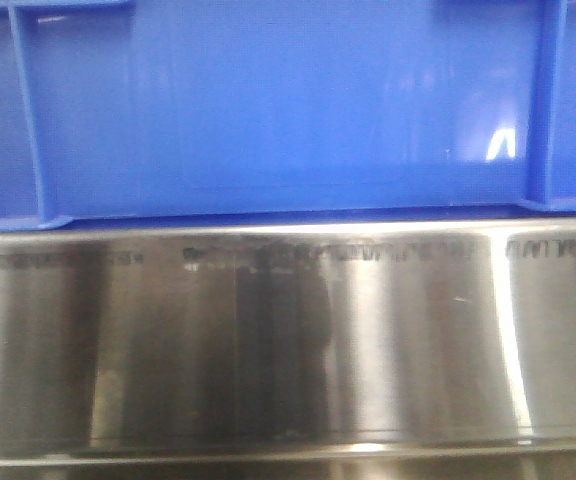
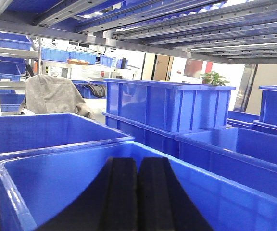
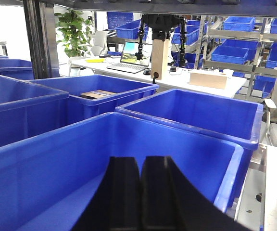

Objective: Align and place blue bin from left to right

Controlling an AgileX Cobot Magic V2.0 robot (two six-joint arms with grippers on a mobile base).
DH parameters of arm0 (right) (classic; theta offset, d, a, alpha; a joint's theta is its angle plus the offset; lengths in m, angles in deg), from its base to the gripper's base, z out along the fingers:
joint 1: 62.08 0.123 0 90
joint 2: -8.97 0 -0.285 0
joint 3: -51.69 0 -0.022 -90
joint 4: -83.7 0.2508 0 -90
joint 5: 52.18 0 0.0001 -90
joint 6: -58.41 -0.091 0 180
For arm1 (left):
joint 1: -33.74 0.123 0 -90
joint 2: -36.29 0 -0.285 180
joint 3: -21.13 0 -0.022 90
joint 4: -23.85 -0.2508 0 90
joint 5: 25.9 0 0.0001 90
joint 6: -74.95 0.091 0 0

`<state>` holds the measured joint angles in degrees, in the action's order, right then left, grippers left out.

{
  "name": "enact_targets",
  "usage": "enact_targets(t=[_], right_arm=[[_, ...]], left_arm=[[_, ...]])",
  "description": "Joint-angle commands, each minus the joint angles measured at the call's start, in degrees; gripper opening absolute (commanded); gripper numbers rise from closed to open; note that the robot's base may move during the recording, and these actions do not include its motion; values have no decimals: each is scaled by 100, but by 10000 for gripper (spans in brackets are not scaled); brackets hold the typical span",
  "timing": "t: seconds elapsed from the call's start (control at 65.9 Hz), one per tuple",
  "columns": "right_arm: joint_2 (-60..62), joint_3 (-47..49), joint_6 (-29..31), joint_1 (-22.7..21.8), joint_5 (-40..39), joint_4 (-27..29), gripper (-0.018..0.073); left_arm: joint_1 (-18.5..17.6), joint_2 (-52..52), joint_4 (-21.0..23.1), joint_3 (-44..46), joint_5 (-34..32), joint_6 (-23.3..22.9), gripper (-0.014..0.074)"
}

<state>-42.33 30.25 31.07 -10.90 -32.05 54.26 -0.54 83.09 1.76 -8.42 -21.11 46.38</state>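
The blue bin [image 1: 288, 110] fills the top half of the front view: a smooth flat wall with vertical ribs near both corners, standing on a steel shelf edge [image 1: 288, 340]. No gripper shows in that view. In the left wrist view my left gripper [image 2: 137, 161] is shut, its black fingers pressed together with nothing between them, above the open inside of a blue bin [image 2: 56, 187]. My right gripper [image 3: 141, 161] is likewise shut and empty over a blue bin's inside [image 3: 47, 163]. I cannot tell whether these are the same bin.
More blue bins stand around: one at the left [image 2: 47, 130], stacked ribbed crates [image 2: 167, 103], one at the right [image 2: 239, 144], and others [image 3: 196, 113] [image 3: 90, 91]. Steel shelf rails [image 2: 177, 24] run low overhead. A steel post [image 3: 42, 38] stands left, a bare shelf strip [image 3: 268, 192] right.
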Motion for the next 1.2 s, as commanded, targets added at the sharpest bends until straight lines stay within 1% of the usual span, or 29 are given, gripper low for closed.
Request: enact_targets(t=[0.0, 1.184], right_arm=[[32, -17, 52, 21, -128, -91, -83], [32, -17, 52, 21, -128, -91, -83]], left_arm=[[-29, -44, -23, -10, -128, 12, -111], [-29, -34, -23, -13, -117, 12, -111]])
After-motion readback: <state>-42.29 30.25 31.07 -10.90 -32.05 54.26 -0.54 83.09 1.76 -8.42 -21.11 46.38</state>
